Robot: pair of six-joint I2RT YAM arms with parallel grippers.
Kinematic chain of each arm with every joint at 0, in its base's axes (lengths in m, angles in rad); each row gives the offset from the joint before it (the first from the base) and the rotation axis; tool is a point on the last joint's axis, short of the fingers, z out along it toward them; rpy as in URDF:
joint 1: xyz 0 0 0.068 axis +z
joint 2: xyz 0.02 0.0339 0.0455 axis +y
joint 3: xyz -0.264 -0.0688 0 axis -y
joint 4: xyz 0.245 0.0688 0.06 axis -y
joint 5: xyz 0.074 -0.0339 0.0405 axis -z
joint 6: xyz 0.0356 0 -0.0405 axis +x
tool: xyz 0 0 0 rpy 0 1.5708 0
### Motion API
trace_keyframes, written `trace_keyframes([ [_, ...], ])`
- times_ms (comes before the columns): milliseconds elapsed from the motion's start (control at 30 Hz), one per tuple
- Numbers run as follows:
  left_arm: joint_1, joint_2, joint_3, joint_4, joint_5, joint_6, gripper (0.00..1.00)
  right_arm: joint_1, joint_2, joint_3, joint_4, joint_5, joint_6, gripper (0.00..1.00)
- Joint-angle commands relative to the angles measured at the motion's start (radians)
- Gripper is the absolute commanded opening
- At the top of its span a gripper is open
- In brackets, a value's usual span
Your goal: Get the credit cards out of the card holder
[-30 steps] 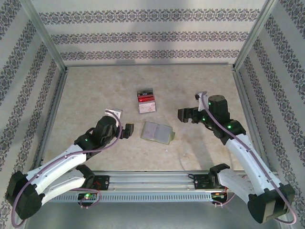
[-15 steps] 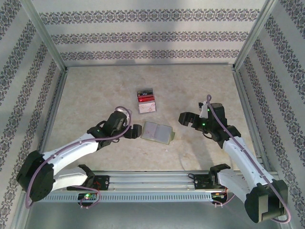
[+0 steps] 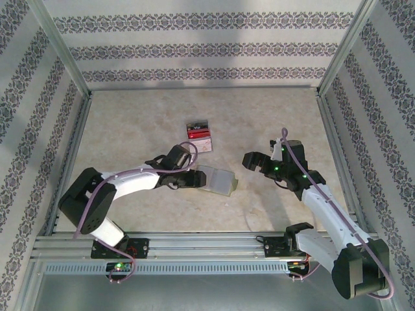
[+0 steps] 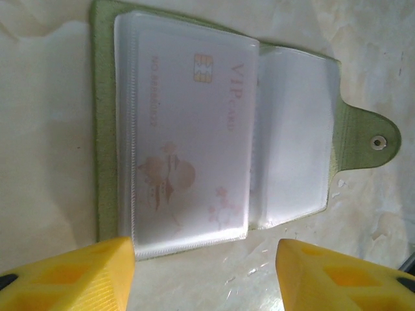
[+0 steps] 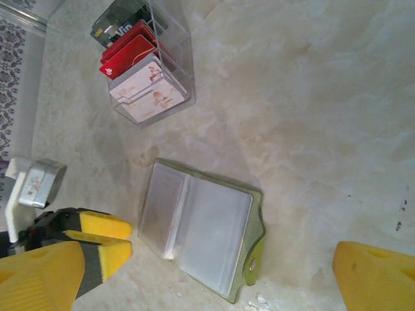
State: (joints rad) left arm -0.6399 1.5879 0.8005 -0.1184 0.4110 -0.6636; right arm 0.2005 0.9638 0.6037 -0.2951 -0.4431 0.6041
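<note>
The card holder (image 4: pixel 292 142) lies open and flat on the table (image 3: pixel 130 129), sleeves up, with a pale card (image 4: pixel 188 136) showing through one sleeve. The left gripper (image 4: pixel 206 278) has its yellow fingers (image 4: pixel 71 272) spread with nothing between them. The holder's edge sits just beyond their tips, and contact cannot be told. The right gripper (image 5: pixel 207 275) hangs wide open near the holder's snap-tab end, apart from it. Other credit cards (image 5: pixel 130 55) stand in a clear box (image 5: pixel 178 81) beyond.
</note>
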Motion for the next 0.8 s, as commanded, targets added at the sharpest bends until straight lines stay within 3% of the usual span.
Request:
trace_keyframes([
  [0,0.008,0.039,0.058,0.034,0.026,-0.015,0.59,-0.010,-0.004,-0.019,0.013,-0.016,0.002,0.98],
  [433,0.008,0.121,0.085,0.009,0.008,0.002,0.58,-0.026,-0.003,-0.020,0.009,-0.010,-0.003,0.98],
  [767,-0.012,0.143,0.110,0.098,0.134,0.010,0.56,-0.026,0.011,-0.017,0.014,-0.017,0.002,0.98],
])
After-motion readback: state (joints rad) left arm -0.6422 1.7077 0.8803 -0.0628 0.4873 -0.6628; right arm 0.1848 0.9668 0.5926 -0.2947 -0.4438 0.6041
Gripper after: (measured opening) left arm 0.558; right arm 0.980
